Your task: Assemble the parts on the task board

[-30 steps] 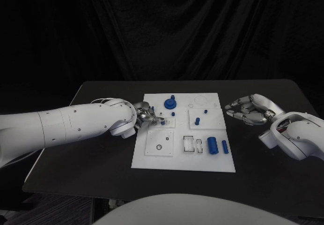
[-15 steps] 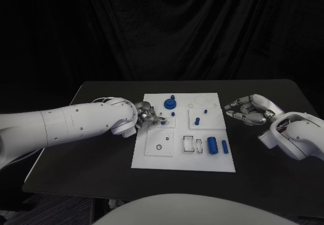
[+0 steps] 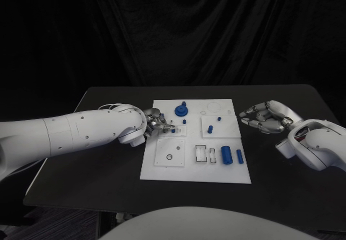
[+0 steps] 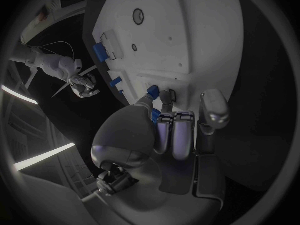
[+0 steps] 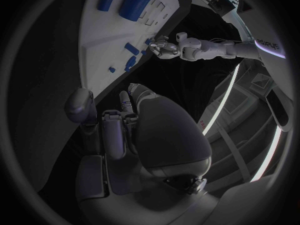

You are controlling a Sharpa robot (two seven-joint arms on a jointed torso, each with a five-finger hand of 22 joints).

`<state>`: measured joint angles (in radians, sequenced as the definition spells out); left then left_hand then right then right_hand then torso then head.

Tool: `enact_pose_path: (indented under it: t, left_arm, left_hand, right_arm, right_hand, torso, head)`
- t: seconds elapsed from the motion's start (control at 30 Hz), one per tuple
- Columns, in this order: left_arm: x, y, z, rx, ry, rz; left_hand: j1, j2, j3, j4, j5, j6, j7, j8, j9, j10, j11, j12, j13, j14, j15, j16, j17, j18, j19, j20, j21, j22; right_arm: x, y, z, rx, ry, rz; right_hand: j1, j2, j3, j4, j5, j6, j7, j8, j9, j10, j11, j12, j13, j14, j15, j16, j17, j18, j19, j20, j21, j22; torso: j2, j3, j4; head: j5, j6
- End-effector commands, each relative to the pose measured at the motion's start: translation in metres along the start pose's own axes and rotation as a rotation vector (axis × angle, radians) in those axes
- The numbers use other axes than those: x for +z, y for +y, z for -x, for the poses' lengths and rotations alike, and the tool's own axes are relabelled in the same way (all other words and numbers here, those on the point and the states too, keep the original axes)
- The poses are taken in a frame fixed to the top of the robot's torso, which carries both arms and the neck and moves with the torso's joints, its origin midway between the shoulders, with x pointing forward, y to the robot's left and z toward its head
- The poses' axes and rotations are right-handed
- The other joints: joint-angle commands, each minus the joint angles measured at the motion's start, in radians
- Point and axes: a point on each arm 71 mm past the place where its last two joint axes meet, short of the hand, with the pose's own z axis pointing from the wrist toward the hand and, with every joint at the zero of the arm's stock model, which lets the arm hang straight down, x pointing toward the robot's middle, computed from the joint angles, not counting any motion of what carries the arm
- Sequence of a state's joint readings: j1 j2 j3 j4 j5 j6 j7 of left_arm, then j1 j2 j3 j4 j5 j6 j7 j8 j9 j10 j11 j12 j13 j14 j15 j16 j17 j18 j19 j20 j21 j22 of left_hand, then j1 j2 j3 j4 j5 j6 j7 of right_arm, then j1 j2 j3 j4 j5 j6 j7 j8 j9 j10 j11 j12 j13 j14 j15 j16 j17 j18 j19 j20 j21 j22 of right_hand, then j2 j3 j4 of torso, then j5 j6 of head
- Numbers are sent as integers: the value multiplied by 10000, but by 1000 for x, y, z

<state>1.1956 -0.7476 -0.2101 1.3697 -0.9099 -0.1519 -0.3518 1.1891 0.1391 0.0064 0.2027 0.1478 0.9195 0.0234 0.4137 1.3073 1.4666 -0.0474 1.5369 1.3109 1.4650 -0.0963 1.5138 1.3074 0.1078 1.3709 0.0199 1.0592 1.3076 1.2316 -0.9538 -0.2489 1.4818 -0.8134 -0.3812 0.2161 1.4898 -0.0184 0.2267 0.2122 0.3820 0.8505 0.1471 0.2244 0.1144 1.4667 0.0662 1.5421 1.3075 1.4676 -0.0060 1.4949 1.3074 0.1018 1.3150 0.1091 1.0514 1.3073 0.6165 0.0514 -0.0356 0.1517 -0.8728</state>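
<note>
Fingers of left hand curl in at left edge of task board, pinching small blue part w/ its long axis running toward board's middle. Right hand hovers just off board's right edge, fingers curled in, holding nothing. Two blue cylinders lie lengthwise near board's front-right. Left arm reaches in low across table; right forearm angles in from the right.

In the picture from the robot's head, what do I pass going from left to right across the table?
Left arm → left hand → task board → right hand → right arm.
</note>
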Motion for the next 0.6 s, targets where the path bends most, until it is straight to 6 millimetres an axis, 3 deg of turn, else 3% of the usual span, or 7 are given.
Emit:
enact_pose_path:
  t: [0.03, 0.3, 0.6]
  left_arm:
    - [0, -1, -1, -23, -1, -280]
    - [-2, -3, -3, -36, 7, -454]
    - [-7, -6, 1, -314, -687, -994]
  left_hand:
    - [200, 30, 81, -18, 103, -82, 9, -84, -37, 685, 57, -46, 2294, 666, 24, -39, 1254, -17, -68, -6, -44, 970]
    - [279, 14, 128, -67, 178, -133, 30, -186, -100, 646, 74, -87, 2263, 649, 38, -58, 1211, -7, -93, 7, -112, 964]
    - [48, -309, -161, 47, -8, 88, 61, -211, -151, 788, 106, 64, 2380, 704, 67, 23, 1379, -49, 21, 40, 86, 1071]
  right_arm:
    - [0, -1, -2, 36, 84, -138]
    - [-1, -2, -2, 41, 97, -152]
    - [-2, -3, -1, 43, 84, -165]
  right_hand:
    - [87, -34, 29, -7, 24, -29, 50, 58, -13, 233, 46, -67, 1852, 480, 78, -42, 1218, 88, -77, 1, -64, 1181]
    - [92, -37, 41, -18, 50, -32, 51, 57, -16, 235, 47, -66, 1854, 478, 78, -44, 1214, 90, -84, 1, -76, 1177]
    - [92, -37, 41, -18, 50, -32, 51, 57, -16, 235, 47, -66, 1854, 478, 78, -44, 1214, 90, -84, 1, -76, 1177]
  torso:
    - [-4, 4, 3]
    - [5, 2, 4]
    - [14, -1, 14]
  head:
    - [10, 2]
    - [34, 2]
    - [3, 2]
